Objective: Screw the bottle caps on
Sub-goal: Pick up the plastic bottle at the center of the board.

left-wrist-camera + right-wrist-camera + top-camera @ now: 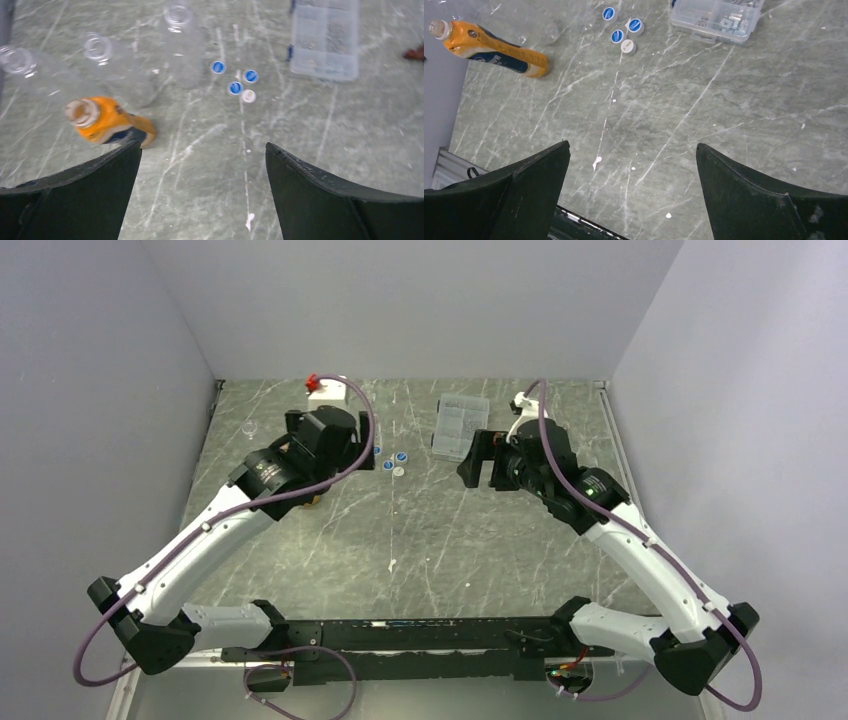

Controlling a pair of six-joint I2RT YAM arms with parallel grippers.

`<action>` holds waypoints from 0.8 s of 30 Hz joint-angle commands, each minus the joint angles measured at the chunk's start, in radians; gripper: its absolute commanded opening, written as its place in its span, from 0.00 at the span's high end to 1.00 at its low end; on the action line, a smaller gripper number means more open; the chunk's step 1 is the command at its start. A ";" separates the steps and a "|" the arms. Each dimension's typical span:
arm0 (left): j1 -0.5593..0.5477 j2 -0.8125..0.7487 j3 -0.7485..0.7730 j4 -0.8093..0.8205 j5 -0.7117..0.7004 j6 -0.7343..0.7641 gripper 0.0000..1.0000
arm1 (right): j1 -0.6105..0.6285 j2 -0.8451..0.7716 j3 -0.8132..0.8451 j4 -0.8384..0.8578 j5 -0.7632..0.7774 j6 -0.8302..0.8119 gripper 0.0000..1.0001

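Three blue bottle caps and one white cap lie in a small cluster on the table; they also show in the top view and the right wrist view. An orange bottle with a dark blue label has no cap and sits just beyond my left finger; it also shows in the right wrist view. Three clear uncapped bottles stand behind it. My left gripper is open and empty above bare table. My right gripper is open and empty, right of the caps.
A flat clear plastic box lies at the back, right of the caps, close to my right gripper. A white block with a red part sits on my left arm. One of the clear bottles stands near the left wall.
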 commanded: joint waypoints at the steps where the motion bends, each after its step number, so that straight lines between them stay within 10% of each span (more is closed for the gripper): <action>1: 0.093 -0.051 -0.011 -0.031 -0.036 -0.032 0.01 | -0.003 0.035 0.009 0.108 -0.052 -0.018 0.00; 14: 0.353 -0.012 -0.027 -0.081 -0.046 -0.029 0.01 | -0.001 0.170 0.067 0.150 -0.073 -0.100 0.00; 24: 0.552 0.074 -0.066 0.011 0.135 -0.039 0.22 | -0.002 0.213 0.065 0.157 -0.107 -0.114 0.00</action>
